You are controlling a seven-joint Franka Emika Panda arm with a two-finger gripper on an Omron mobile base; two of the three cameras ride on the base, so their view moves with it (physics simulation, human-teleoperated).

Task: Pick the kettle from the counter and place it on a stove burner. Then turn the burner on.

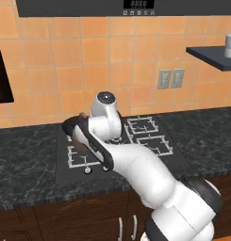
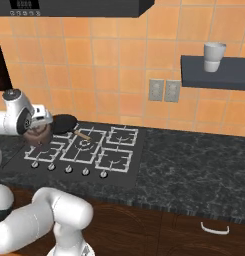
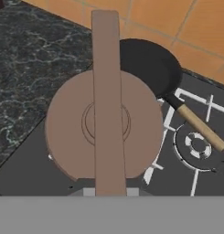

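The small squat brown clay-like kettle (image 3: 77,132) sits over a burner at the left edge of the black gas stove (image 2: 119,150), just in front of the black frying pan with a wooden handle (image 3: 152,64), beside the dark marbled stone counter (image 3: 26,59). The two-finger gripper (image 2: 36,131) is closed on the kettle's thin arched handle (image 3: 106,91). The pan holds nothing, and the kettle's lid is on.

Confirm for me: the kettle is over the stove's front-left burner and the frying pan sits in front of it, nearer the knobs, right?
Not quite. The kettle is over the front-left burner, but the frying pan sits behind it, toward the tiled wall, not nearer the knobs. The right base view shows this; in the hand view the pan lies beyond the kettle, its wooden handle reaching over the stove.
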